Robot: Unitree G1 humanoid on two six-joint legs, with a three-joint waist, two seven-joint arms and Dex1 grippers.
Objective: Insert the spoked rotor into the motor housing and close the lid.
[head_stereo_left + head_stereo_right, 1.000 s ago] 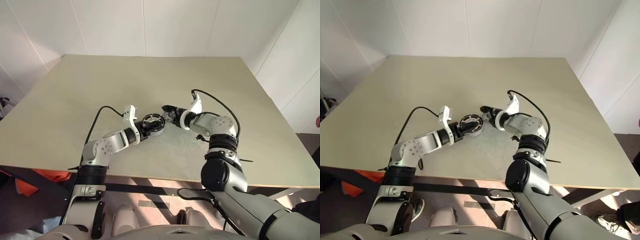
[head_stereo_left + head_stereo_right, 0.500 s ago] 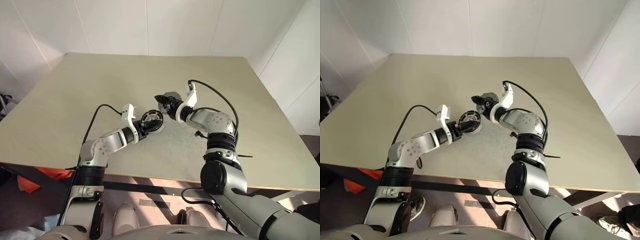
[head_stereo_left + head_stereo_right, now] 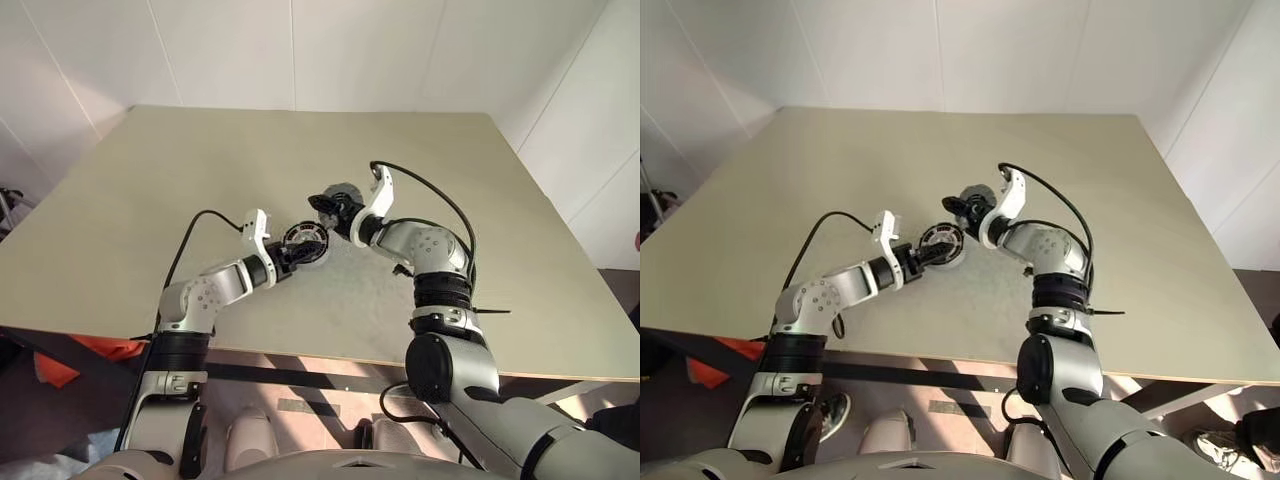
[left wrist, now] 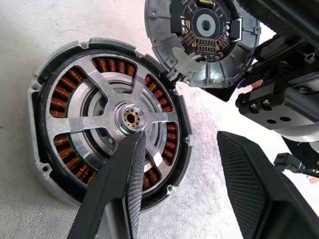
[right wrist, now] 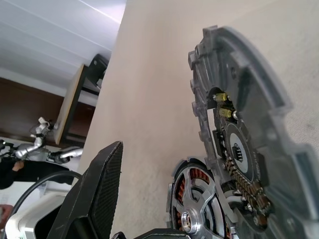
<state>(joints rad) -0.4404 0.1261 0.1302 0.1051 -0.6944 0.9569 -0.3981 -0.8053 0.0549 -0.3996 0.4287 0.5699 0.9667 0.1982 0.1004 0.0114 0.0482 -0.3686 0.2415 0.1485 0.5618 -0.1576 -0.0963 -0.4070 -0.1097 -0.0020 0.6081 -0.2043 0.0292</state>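
Round pale-metal motor housing [image 4: 107,124] with copper windings sits mid-frame on the beige tabletop [image 3: 150,200], spoked rotor [image 4: 130,118] seated; left hand [image 4: 189,164] spread over its rim, right hand [image 3: 322,207] pinching the circuit-board lid [image 4: 203,37]: rigid, dense, grip lid by rim, avoid the board.
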